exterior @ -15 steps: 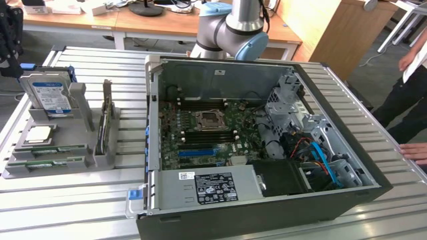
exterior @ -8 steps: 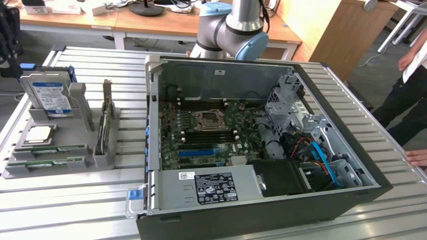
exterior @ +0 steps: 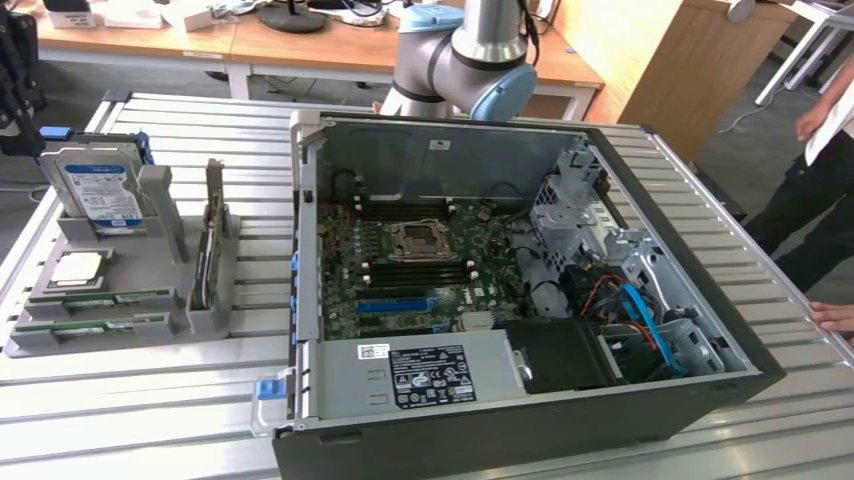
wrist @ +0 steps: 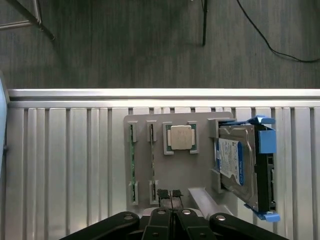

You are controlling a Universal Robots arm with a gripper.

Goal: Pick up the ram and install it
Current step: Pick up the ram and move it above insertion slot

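A grey parts holder [exterior: 200,320] is sitting on a slatted metal worktop [exterior: 134,410] toward the exterior view's lower left. Two green ram sticks are standing on edge in its slots, side by side. The first ram stick [exterior: 104,297] is lying just beside a square silver processor chip [exterior: 80,268]. The second ram stick [exterior: 96,325] is sitting one slot nearer the holder's front edge. A blue-labelled hard drive [exterior: 96,190] is standing upright at the back of the holder, and a dark expansion card [exterior: 210,240] is standing in it on the side nearest the case.

An open computer case [exterior: 534,410] is filling the centre and the exterior view's right, with its green motherboard [exterior: 400,290] facing up. The robot arm [exterior: 467,55] is reaching in at the top centre. A person's hand [exterior: 834,317] is resting at the far right edge.

In the wrist view, the tool [wrist: 170,194] is hovering above the holder's edge with its black fingertips [wrist: 163,193] pressed together and nothing between them. Both sticks are sitting apart from it in their slots, the first ram stick [wrist: 151,135] being the closer one and the second ram stick [wrist: 132,150] lying just past it.
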